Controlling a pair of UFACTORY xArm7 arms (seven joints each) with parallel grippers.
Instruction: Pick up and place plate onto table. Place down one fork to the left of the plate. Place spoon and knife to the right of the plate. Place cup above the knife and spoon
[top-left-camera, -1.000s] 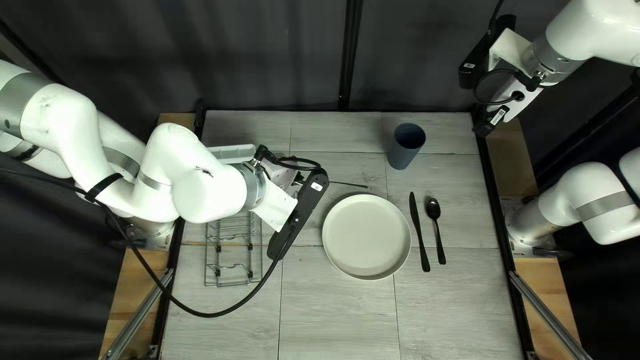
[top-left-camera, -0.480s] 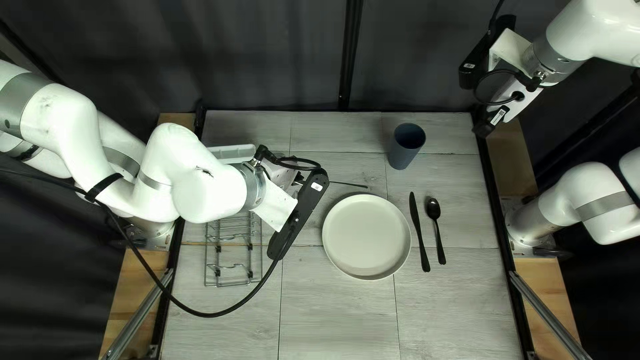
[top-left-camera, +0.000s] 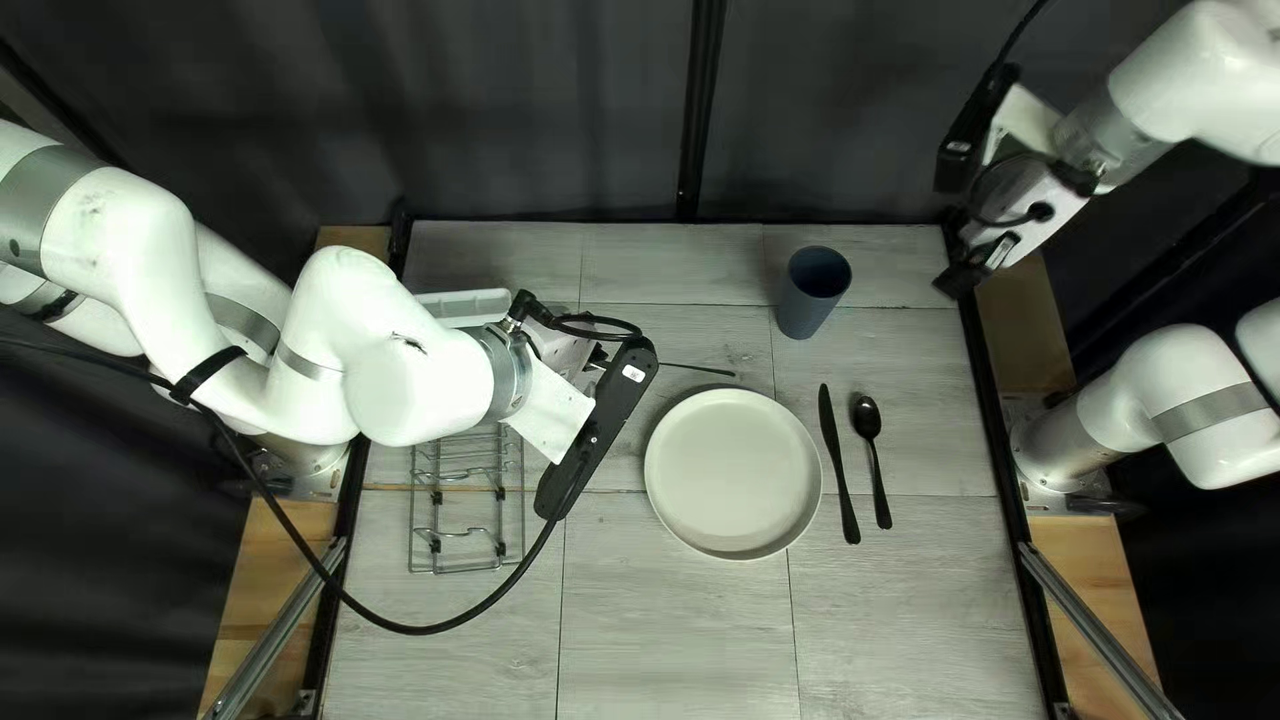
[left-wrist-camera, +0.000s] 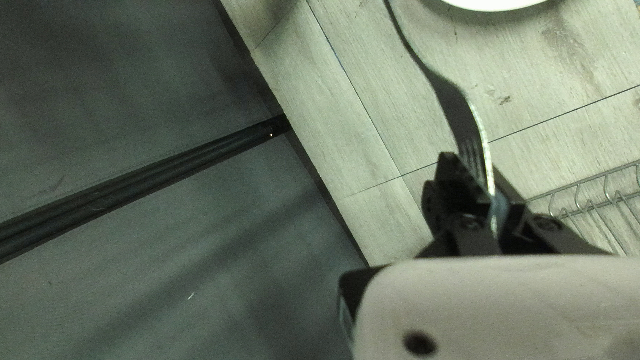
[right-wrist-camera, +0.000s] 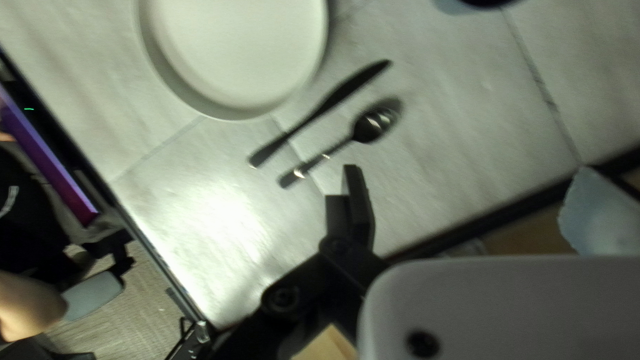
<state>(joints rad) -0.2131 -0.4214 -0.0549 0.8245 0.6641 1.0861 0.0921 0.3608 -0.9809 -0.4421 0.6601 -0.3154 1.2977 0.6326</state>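
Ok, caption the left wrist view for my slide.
Left gripper holding a fork by its tined end above the table.

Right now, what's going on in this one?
A place setting is nearly laid. The left gripper holds the fork by its tined end, the handle reaching toward the plate. The knife and spoon lie to the plate's right, with the cup beyond them. The right arm is raised near the far right corner. The fork isn't placed yet.

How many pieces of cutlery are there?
3: a fork held in the left claw, then a knife and a spoon right of the plate in the top left view. The left arm may hide more.
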